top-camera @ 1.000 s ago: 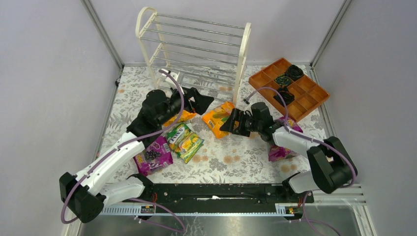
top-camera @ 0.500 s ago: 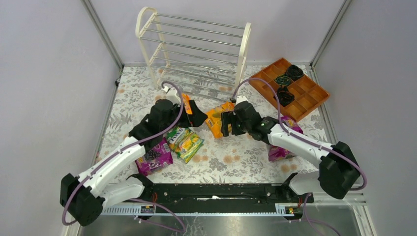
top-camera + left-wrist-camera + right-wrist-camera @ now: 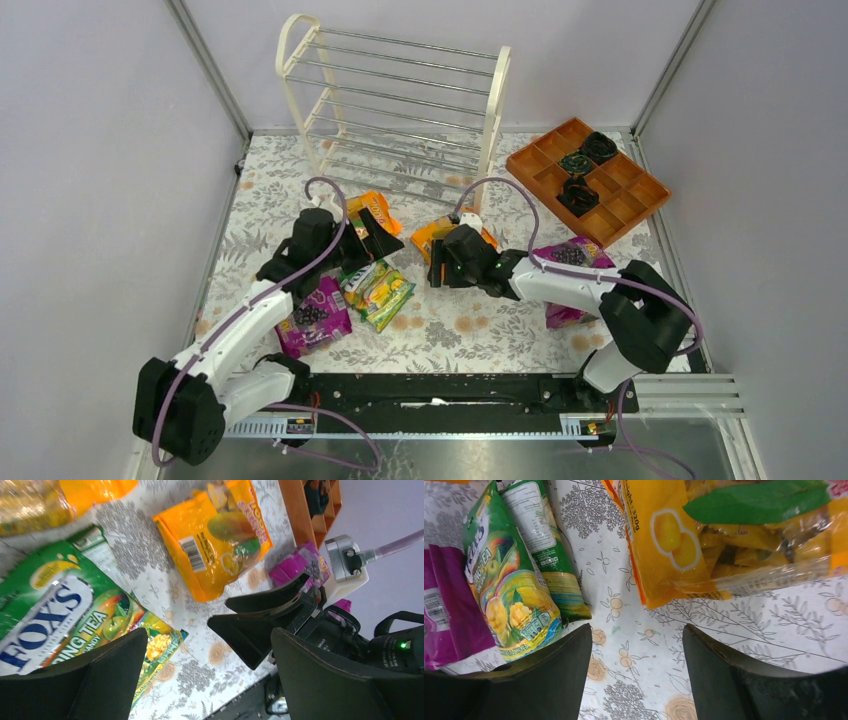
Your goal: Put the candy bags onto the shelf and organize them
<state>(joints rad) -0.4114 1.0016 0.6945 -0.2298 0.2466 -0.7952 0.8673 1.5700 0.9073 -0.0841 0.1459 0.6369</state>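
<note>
The cream-white shelf (image 3: 400,100) stands at the back of the table with bare rods. Several candy bags lie on the flowered cloth in front of it: an orange one (image 3: 372,208) (image 3: 60,495), a second orange one (image 3: 438,232) (image 3: 220,535) (image 3: 704,540), green-yellow ones (image 3: 378,288) (image 3: 60,610) (image 3: 514,580), and purple ones (image 3: 315,315) (image 3: 570,255). My left gripper (image 3: 375,240) (image 3: 207,680) hangs open between the first orange bag and the green ones, holding nothing. My right gripper (image 3: 438,270) (image 3: 636,675) is open over bare cloth, just short of the second orange bag's near edge.
An orange compartmented tray (image 3: 588,180) (image 3: 305,505) with small black round objects sits at the back right. The right gripper's black fingers (image 3: 270,625) show close ahead in the left wrist view. Grey walls close in the table on three sides.
My right arm swung left to the orange bag's near edge and its jaws narrowed a little. My left gripper came down.
</note>
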